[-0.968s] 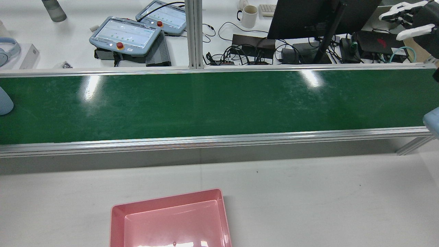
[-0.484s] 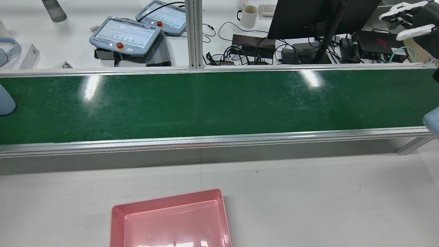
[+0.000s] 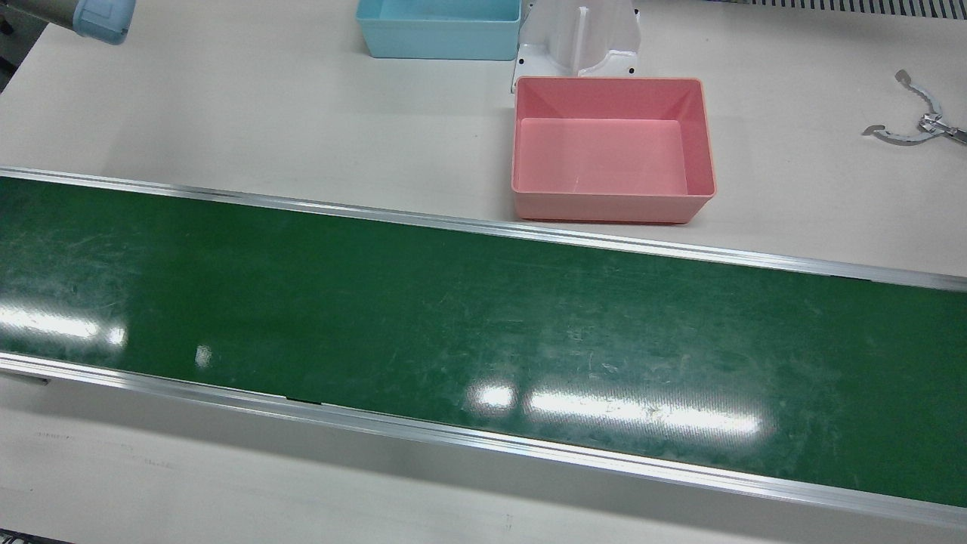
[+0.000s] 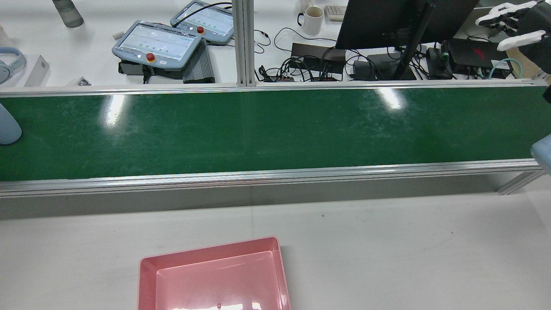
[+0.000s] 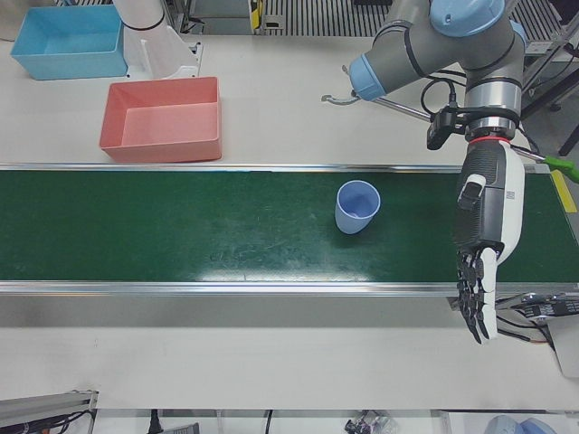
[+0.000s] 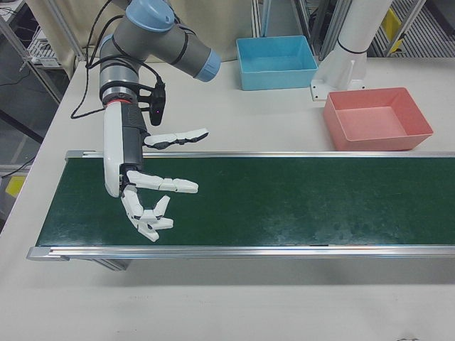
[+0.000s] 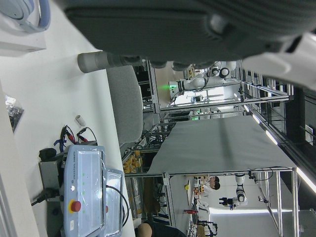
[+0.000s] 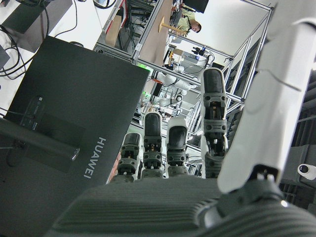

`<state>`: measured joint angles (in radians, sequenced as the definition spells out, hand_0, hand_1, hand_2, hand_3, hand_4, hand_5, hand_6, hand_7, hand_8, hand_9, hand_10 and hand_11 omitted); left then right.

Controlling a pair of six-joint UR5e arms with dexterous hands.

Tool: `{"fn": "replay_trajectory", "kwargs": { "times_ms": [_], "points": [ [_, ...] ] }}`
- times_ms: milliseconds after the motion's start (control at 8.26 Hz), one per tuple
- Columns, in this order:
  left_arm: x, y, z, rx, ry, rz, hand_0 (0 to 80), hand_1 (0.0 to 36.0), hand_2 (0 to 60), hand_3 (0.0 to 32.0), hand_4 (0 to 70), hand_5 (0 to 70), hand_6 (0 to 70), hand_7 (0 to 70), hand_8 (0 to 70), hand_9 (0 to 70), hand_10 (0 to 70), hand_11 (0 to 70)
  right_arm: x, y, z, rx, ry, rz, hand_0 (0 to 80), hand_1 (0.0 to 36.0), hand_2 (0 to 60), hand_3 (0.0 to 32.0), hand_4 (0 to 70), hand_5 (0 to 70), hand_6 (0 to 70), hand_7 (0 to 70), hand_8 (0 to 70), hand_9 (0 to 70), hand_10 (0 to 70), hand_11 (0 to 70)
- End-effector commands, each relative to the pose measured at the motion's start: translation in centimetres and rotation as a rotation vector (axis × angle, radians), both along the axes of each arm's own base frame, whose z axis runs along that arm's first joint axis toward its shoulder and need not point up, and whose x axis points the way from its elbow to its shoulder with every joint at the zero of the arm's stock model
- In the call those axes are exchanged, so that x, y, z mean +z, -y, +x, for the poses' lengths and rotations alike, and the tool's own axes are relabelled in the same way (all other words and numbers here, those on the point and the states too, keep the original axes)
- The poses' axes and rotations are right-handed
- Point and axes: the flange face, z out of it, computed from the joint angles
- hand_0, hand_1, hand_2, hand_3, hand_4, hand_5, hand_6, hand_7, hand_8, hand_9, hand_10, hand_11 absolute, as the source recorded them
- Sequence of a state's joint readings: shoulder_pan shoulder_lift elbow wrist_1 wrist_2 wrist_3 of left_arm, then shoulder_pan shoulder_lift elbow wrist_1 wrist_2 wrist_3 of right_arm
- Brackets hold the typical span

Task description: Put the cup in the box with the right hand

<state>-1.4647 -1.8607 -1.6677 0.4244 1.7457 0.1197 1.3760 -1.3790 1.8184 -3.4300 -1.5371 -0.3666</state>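
A pale blue cup (image 5: 357,206) stands upright on the green belt (image 5: 181,226); the rear view shows only its edge (image 4: 7,125) at the far left. The pink box (image 5: 163,127) (image 6: 377,117) (image 3: 604,151) (image 4: 215,280) sits empty on the white table beside the belt. My right hand (image 6: 153,188) (image 4: 514,26) hovers open over the belt's far end, fingers spread, a long way from the cup. Past the cup's other side, my left hand (image 5: 484,262) is held open with its fingers pointing nearly level out over the belt's operator-side edge. Neither hand holds anything.
A blue box (image 3: 438,26) (image 6: 277,60) stands beside an arm pedestal (image 3: 578,38). Metal tongs (image 3: 918,125) lie on the table. Beyond the belt, on the operators' desk, are two teach pendants (image 4: 159,43), a monitor (image 4: 404,21), cables and a mug (image 4: 312,19).
The cup's edge has crept slightly rightward into the rear view along the belt. The right hand has barely shifted.
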Motion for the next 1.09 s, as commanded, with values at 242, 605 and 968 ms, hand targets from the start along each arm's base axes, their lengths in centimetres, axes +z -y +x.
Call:
{"fn": "replay_trajectory", "kwargs": {
  "times_ms": [242,605,968],
  "points": [
    [-0.05,0.00,0.07,0.001,0.000,0.001,0.0,0.0,0.0,0.0,0.0,0.0,0.0,0.0,0.0,0.0,0.0,0.0,0.10,0.02,0.00,0.000,0.000,-0.002,56.3,10.6,0.0,0.0,48.0,6.5,20.0,70.0,17.4,37.7,12.6,19.5],
    [0.03,-0.06,0.06,0.001,0.000,-0.001,0.0,0.0,0.0,0.0,0.0,0.0,0.0,0.0,0.0,0.0,0.0,0.0,0.11,0.02,0.00,0.000,0.000,-0.002,56.5,10.8,0.0,0.0,48.6,6.6,20.2,70.0,17.5,37.9,12.8,19.8],
    [0.02,0.00,0.07,0.001,0.000,-0.001,0.0,0.0,0.0,0.0,0.0,0.0,0.0,0.0,0.0,0.0,0.0,0.0,-0.17,-0.05,0.01,0.000,0.000,0.002,56.4,10.8,0.0,0.0,47.5,6.5,19.6,70.0,16.8,36.5,12.3,19.1]
  ]
}}
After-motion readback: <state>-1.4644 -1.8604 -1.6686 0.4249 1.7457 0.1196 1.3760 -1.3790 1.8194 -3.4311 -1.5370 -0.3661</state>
